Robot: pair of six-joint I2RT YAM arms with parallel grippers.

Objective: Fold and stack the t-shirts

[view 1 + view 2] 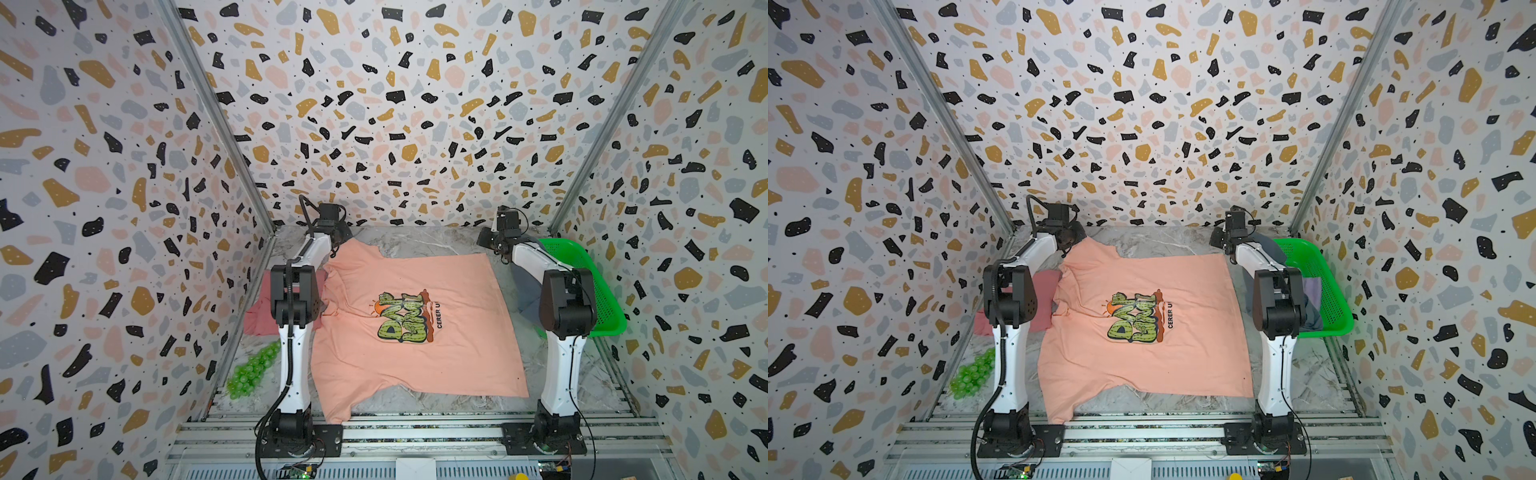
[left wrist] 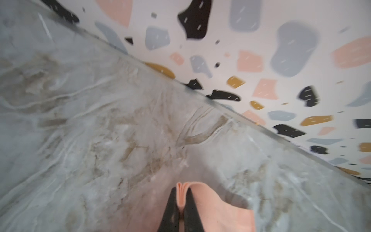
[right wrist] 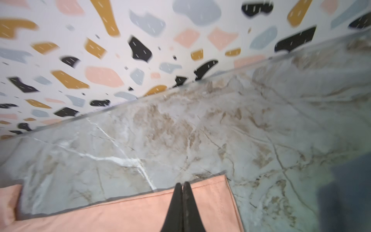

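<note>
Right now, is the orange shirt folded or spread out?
Spread out: the peach-orange t-shirt lies flat on the table, print up, one edge pinched by the left pincer.

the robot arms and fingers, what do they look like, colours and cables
The left arm and right arm both have white tapered shells dotted with small holes, bulky black joint housings and black bases. A thick black ribbed cable climbs the left arm; a thin black wire trails the right. The fingers are slim, black and pointed.

Marble tabletop with flat peach tee, rose-red tee, green ball cluster, green basket
</note>
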